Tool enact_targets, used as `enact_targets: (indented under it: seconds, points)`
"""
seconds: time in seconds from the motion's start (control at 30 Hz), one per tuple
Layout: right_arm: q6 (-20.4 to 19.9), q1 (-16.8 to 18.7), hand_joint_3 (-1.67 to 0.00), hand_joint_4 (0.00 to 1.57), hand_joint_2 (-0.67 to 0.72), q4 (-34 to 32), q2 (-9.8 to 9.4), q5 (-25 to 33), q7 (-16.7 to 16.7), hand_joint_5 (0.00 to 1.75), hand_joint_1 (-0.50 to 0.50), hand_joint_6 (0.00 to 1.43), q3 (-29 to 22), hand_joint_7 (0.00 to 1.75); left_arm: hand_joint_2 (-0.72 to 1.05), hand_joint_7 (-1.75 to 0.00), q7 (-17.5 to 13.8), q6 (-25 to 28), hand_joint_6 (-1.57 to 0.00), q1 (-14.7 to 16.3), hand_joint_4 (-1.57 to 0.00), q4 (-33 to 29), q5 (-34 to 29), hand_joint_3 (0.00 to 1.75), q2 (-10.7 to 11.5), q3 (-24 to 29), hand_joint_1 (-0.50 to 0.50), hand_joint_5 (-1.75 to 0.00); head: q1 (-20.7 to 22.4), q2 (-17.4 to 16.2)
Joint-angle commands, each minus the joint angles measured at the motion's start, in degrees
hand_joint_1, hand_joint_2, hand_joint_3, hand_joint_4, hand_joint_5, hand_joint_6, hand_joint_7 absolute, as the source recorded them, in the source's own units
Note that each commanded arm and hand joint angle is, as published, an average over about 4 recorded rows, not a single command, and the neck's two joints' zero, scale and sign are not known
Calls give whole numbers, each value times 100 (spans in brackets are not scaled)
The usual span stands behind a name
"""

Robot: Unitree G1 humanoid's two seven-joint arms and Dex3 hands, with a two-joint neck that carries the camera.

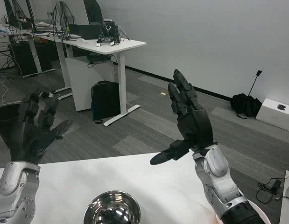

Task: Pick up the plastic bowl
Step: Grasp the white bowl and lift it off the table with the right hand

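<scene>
Head view, single frame. Both hands raised above the white table (149,172), neither touching anything.

Left hand (34,128): held up over the table's left end, palm away from the camera, fingers apart and slightly curled, nothing in it. Silver forearm below it at the lower left corner.

Right hand (188,116): raised higher, right of centre, fingers straight and close together pointing up, thumb stuck out to the left. Holds nothing.

Bowl (111,208): sits on the table at the bottom edge of the frame, between the two forearms and nearer the left one, opening upward. Surface looks shiny and reflective; lower part cut off by the frame. Well apart from both hands.

Background: a white desk (118,45) with equipment on top, a black bag (105,99) on the grey carpet beside its legs, a white box (276,113) by the far wall at right
</scene>
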Motion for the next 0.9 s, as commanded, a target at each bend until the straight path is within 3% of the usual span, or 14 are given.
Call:
enact_targets:
  seconds: [0.03, 0.1, 0.53, 0.67, 0.77, 0.9]
  points:
    - [1090, -684, 0, 0, 34, -1368, -810, -1772, 315, 0, -47, 0, -24, 0, 69, 0, 387, -306, 0, 604, 0, -2001, 1679, 6, 403, 1162, -50, 0, 832, 200]
    - [1090, -692, 0, 0, 34, -1368, -810, -1769, 315, 0, -47, 0, -16, 0, 69, 0, 387, -309, 0, 604, 0, -2001, 1679, 2, 403, 1165, -50, 0, 509, 120]
    - [1104, -714, -4, 0, 34, -1319, -810, -1752, 315, 0, -47, 0, 23, 0, 69, 0, 387, -313, 0, 613, 0, -1983, 1670, 0, 403, 1165, -50, 0, 517, 70]
    - [1136, -714, -6, 0, 28, -1306, -815, -1752, 324, 0, -48, 0, 30, 0, 69, 0, 387, -313, 0, 606, 0, -1970, 1670, 2, 392, 1152, -50, 0, 508, 12]
    - [1165, -714, -6, 0, 28, -1315, -819, -1756, 324, 0, -47, 0, 23, 0, 69, 0, 387, -305, 0, 613, 0, -1957, 1675, 9, 386, 1143, -50, 0, 475, -118]
    - [1200, -613, -2, 0, 28, -1552, -788, -1822, 317, 0, -46, 0, -194, 0, 72, 0, 378, -300, 0, 613, 0, -1882, 1679, 0, 377, 1132, -50, 0, 272, -466]
